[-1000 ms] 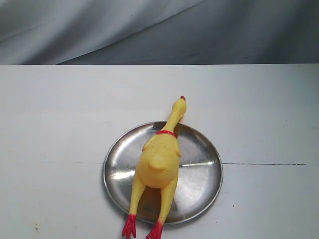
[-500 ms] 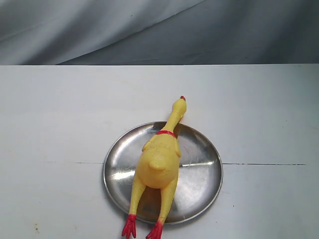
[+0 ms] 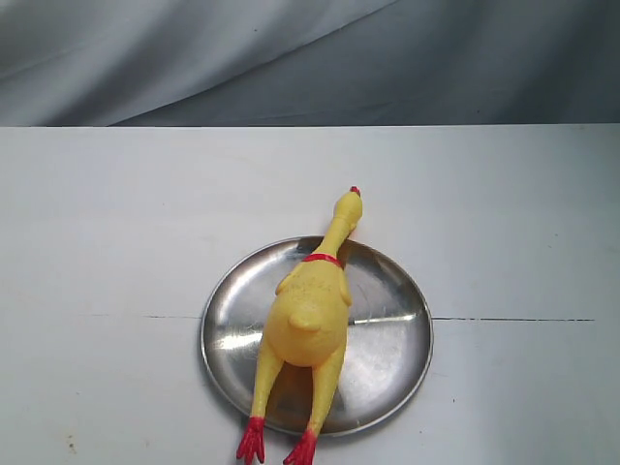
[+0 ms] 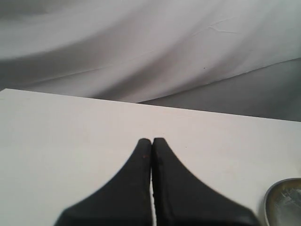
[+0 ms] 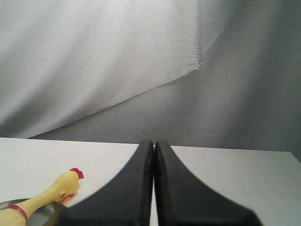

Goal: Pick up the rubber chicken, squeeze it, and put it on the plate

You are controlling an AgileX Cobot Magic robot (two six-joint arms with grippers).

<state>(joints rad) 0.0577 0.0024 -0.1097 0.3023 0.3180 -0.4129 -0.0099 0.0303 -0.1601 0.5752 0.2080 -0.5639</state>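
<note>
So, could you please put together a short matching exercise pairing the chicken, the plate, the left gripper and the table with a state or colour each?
Things:
1. rubber chicken
2. plate
3. left gripper
4. table

States:
a. shut, holding nothing
b. white
c. yellow, lying on the plate
d. shiny silver

Pairs: 1-c, 2-d, 3-a, 4-b

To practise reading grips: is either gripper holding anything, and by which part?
Nothing is held. The left gripper and right gripper are both shut and empty; the rubber chicken lies on the plate.
</note>
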